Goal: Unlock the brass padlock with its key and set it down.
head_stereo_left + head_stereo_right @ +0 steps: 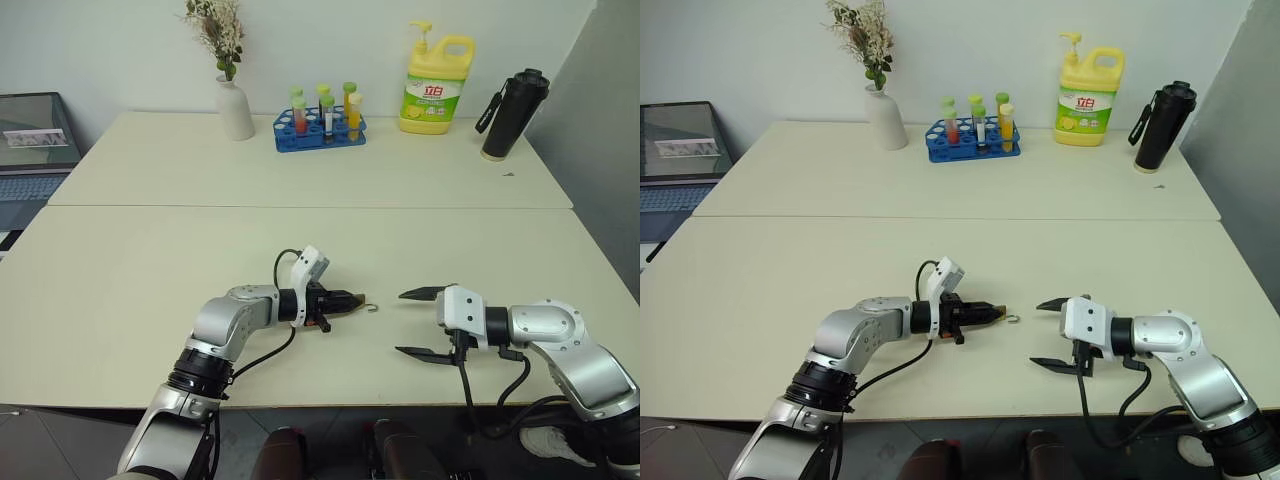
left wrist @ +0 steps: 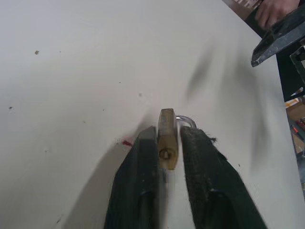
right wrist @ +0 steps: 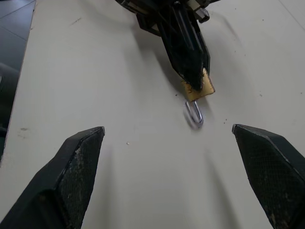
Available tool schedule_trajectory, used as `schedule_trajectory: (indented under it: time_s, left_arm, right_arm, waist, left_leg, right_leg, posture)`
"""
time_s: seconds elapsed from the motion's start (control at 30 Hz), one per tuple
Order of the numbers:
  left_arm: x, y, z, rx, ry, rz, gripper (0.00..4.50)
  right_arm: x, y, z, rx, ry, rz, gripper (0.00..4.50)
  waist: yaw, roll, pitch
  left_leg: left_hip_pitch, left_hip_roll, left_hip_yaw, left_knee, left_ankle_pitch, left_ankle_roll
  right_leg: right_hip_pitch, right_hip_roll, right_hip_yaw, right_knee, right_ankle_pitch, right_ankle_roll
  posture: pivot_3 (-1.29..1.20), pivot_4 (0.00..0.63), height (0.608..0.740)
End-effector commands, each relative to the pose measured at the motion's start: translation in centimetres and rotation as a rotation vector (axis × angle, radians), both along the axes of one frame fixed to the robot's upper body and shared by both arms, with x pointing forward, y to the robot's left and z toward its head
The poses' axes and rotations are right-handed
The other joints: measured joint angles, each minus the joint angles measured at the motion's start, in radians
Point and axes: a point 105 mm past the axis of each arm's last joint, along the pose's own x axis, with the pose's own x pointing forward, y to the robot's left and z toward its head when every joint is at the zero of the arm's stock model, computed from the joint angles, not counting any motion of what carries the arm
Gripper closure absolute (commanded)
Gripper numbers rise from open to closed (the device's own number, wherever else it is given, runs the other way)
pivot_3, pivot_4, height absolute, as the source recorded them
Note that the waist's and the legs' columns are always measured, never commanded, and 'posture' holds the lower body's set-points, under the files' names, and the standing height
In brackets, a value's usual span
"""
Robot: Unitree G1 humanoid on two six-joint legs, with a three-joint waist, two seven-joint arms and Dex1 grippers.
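Set-down step in hand: padlock pinched between left gripper fingertips, low over tabletop near front edge, shackle swung out. Right gripper spread wide, empty, just beside. Next, probably: lower to tabletop, then release.

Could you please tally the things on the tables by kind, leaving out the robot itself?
Brass padlock: 1
White vase with dried flowers: 1
Blue test-tube rack: 1
Yellow detergent bottle: 1
Black flask: 1
Laptop: 1
Total: 6
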Motion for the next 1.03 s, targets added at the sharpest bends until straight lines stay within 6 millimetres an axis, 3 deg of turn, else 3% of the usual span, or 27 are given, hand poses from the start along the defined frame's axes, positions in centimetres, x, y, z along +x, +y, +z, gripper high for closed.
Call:
schedule_trajectory:
  time_s: [0.03, 0.2, 0.37, 0.5, 0.6, 0.67, 0.87, 1.03]
  left_arm:
    - [1.2, -0.1, 1.2, 0.013, -0.090, 0.007, 2.38]
    - [3.1, 1.5, 3.3, 0.046, -0.262, 0.057, 0.85]
    - [1.7, 4.3, 7.2, 0.084, -0.512, 0.023, 0.85]
    - [-0.2, 6.3, 7.7, 0.176, -0.587, -0.020, 0.85]
    - [-3.2, 9.5, 7.7, 0.322, -0.663, -0.005, 0.85]
    - [-4.4, 10.1, 7.6, 0.363, -0.676, -0.005, 0.85]
    - [-8.4, 10.1, 6.9, 0.332, -0.618, 0.018, 0.85]
    - [-9.3, 9.7, 6.4, 0.325, -0.588, 0.008, 0.85]
  right_arm:
    - [-0.1, 0.1, 1.0, 0.009, -0.032, 0.010, 0.00]
    - [0.1, -0.1, 1.1, 0.009, -0.023, 0.000, 0.00]
    - [0.6, -0.5, 1.3, 0.009, -0.025, -0.016, 0.00]
    - [1.2, -0.9, 1.7, 0.015, -0.037, -0.037, 0.00]
    - [2.4, -1.1, 2.7, 0.029, -0.055, -0.038, 0.00]
    - [2.7, -1.2, 3.0, 0.038, -0.054, -0.037, 0.00]
    - [3.4, -1.5, 3.2, 0.026, -0.018, 0.016, 0.00]
    - [3.6, -1.5, 2.9, 0.011, -0.003, 0.046, 0.00]
  waist:
    - [0.000, 0.000, 0.000]
    - [-0.001, 0.000, 0.000]
    - [-0.003, 0.000, 0.000]
    - [-0.002, 0.001, 0.001]
    - [-0.007, 0.001, 0.002]
    - [-0.005, 0.000, 0.002]
    - [0.006, 0.001, 0.004]
    - [0.007, 0.001, 0.004]
  left_leg:
    - [0.000, 0.000, 0.000, 0.000, 0.000, 0.000]
    - [0.000, -0.001, 0.000, 0.000, 0.000, 0.000]
    - [0.000, 0.002, 0.001, 0.000, 0.000, 0.000]
    - [0.000, 0.002, 0.001, -0.001, 0.000, 0.000]
    - [0.000, 0.002, 0.002, -0.001, 0.000, 0.000]
    - [0.000, 0.003, 0.003, -0.002, 0.000, 0.000]
    - [-0.001, 0.001, 0.002, -0.002, 0.000, 0.000]
    - [-0.002, 0.001, 0.002, -0.001, 0.000, 0.000]
  right_leg:
    - [0.000, 0.000, 0.000, 0.000, 0.000, 0.000]
    - [0.000, 0.000, 0.000, 0.000, 0.000, 0.000]
    - [0.000, 0.000, 0.001, -0.001, 0.000, 0.000]
    - [0.000, -0.002, 0.001, -0.002, 0.000, 0.000]
    - [0.000, -0.003, 0.001, -0.003, 0.000, 0.000]
    - [0.000, -0.005, 0.002, -0.004, 0.000, 0.000]
    - [0.001, -0.007, 0.000, -0.007, 0.001, 0.001]
    - [0.000, -0.007, -0.001, -0.007, 0.001, 0.002]
  posture:
    - [0.00, 0.150, 0.740]
    - [0.00, 0.150, 0.740]
    - [0.00, 0.150, 0.740]
    - [0.00, 0.150, 0.740]
    - [0.00, 0.150, 0.740]
    - [0.00, 0.150, 0.740]
    - [0.00, 0.150, 0.740]
    - [0.00, 0.150, 0.740]
